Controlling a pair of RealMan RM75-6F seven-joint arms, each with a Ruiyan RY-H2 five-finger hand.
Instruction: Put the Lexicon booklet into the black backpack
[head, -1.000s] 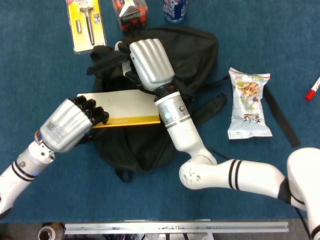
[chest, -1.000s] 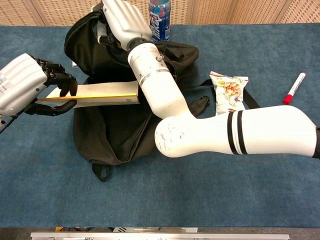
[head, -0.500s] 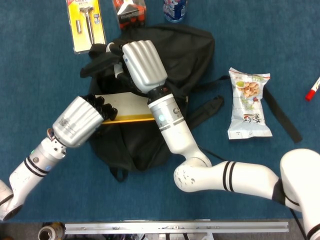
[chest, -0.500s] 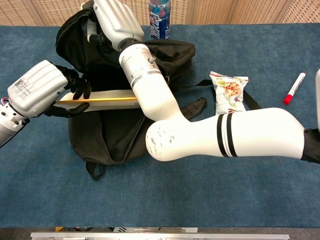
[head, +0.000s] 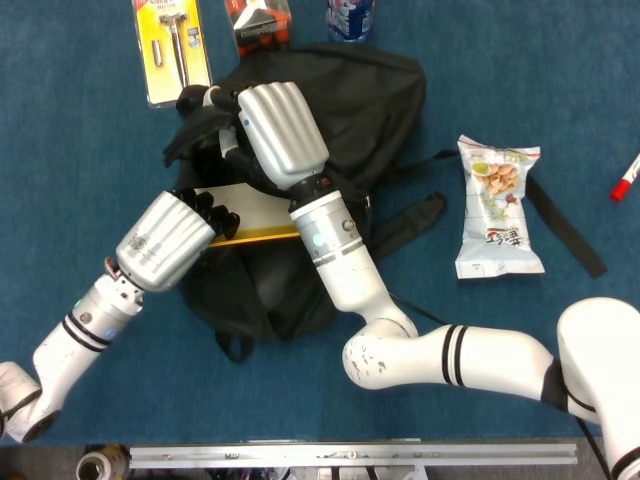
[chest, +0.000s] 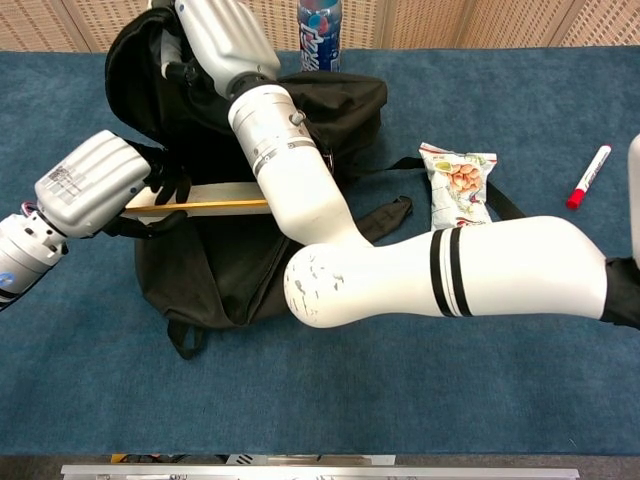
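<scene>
Blue carpet-like cloth covers the desk from edge to edge, with a metal rail along its near edge.

Working from the near edge outward, we find our right arm crossing the desk from the near right corner and reaching toward the middle, where it passes over the black backpack. The backpack lies flat left of centre, with its straps trailing toward the right.

Our left hand sits at the backpack's left side. Its dark fingers are curled around the left end of the Lexicon booklet, so it grips the booklet. The booklet is a pale slab with a yellow lower edge, lying level across the backpack; its right end is hidden behind our right forearm, and we cannot tell how much of it is inside the bag.

Our right hand is further out, at the backpack's far left part. Its fingers are hooked into the black fabric at the opening and hold it raised, as the chest view shows.

Right of the backpack, close to it, a snack packet lies beside a black strap. A red marker rests near the right edge.

Along the far edge we note a yellow blister pack, a red-and-black packaged item and a drink bottle.
</scene>
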